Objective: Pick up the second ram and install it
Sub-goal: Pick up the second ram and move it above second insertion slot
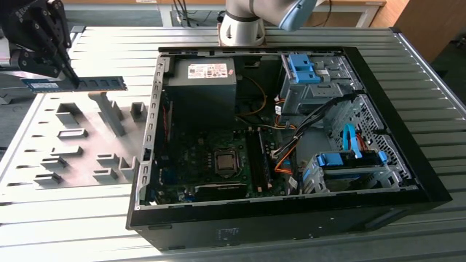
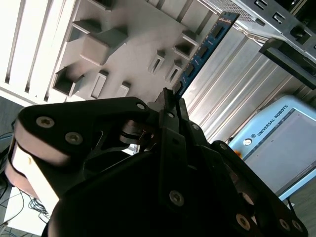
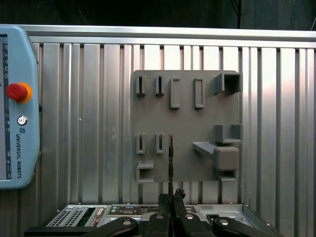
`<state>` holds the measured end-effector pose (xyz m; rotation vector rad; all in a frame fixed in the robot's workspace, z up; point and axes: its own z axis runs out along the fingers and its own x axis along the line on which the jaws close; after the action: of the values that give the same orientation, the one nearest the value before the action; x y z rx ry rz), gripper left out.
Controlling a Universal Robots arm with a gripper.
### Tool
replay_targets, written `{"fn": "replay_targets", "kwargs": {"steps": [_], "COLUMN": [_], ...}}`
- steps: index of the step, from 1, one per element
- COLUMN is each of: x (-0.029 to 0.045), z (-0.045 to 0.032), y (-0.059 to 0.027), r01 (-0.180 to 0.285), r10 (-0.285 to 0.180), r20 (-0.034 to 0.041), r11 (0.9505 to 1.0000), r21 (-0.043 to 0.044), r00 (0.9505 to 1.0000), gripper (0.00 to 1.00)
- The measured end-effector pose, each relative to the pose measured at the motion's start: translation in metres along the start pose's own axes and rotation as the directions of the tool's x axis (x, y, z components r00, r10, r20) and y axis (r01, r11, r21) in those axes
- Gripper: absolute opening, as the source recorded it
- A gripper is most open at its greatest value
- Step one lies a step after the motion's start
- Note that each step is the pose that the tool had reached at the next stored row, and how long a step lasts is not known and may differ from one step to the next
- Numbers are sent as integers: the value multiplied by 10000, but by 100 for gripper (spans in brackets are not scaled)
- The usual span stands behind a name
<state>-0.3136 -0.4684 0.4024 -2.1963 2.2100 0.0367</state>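
The claw (image 1: 73,81) is clenched on the second ram (image 1: 102,83), pinching it near the middle of its length. In the exterior view the stick hangs level: a thin green-blue strip with a row of black chips on one half and a pale label at the other end, its print too small to make out. It sits at about ten o'clock from the open computer case (image 1: 291,224), well apart from it, over the far edge of the grey holder plate (image 1: 80,142) on the slatted bench (image 1: 117,41).

Inside the case, in the far left corner, the power supply carries a white sticker (image 1: 207,71), and its text can't be read either.

The second wrist view looks down the board's face, with black chips lined up along the blue-green strip and running away from the clamped fingertips. The first wrist view catches the stick edge-on, a dark sliver crossing the plate's lower edge. That view also takes in a pale-blue teach pendant (image 3: 17,138) with a red stop button (image 3: 16,92) and lettering printed along its side.
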Motion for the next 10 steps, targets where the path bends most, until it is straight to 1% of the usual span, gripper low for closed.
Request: {"fn": "replay_targets", "kwargs": {"steps": [10], "x": [0], "z": [0], "y": [-12], "r01": [0], "r10": [0], "r20": [0], "r11": [10000], "r21": [0], "r00": [10000], "gripper": [14]}}
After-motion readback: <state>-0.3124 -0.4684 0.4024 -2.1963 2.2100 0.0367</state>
